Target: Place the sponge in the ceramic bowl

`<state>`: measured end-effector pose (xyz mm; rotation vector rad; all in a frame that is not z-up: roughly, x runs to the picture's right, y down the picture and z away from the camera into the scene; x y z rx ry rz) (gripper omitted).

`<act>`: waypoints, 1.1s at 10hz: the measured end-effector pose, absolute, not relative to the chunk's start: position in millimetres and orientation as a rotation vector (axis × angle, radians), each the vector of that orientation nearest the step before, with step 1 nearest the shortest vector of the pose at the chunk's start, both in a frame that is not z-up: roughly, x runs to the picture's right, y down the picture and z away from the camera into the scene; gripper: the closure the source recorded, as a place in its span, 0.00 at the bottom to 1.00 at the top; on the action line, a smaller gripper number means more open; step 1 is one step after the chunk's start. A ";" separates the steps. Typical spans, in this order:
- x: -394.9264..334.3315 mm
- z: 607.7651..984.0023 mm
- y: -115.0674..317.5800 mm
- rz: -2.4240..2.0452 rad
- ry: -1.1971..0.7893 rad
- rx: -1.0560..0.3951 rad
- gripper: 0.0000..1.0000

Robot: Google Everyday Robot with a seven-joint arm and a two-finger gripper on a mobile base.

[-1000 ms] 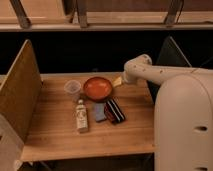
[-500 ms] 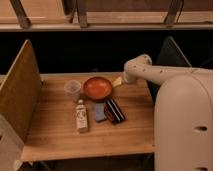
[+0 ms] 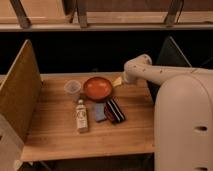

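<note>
The orange-red ceramic bowl (image 3: pixel 97 88) sits at the back middle of the wooden table. In front of it, a short way toward me, the blue-grey sponge (image 3: pixel 100 112) lies flat on the wood. My gripper (image 3: pixel 118 81) hangs at the end of the white arm, just right of the bowl's rim and behind the sponge, apart from it. Nothing lies in the bowl.
A dark black-and-red striped oblong object (image 3: pixel 115 111) lies right beside the sponge. A small bottle (image 3: pixel 81 116) lies to the sponge's left, and a clear plastic cup (image 3: pixel 73 88) stands left of the bowl. A tall board (image 3: pixel 17 95) walls the table's left side. My white body fills the right.
</note>
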<state>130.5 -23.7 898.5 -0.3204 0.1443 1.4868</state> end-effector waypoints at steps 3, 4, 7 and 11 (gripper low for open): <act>122.1 903.8 -35.7 1.492 0.081 -0.312 0.20; 114.4 907.0 -40.3 1.496 0.046 -0.318 0.20; 79.2 908.7 -22.1 1.464 0.019 -0.399 0.20; 72.9 872.0 -2.4 1.372 0.134 -0.404 0.20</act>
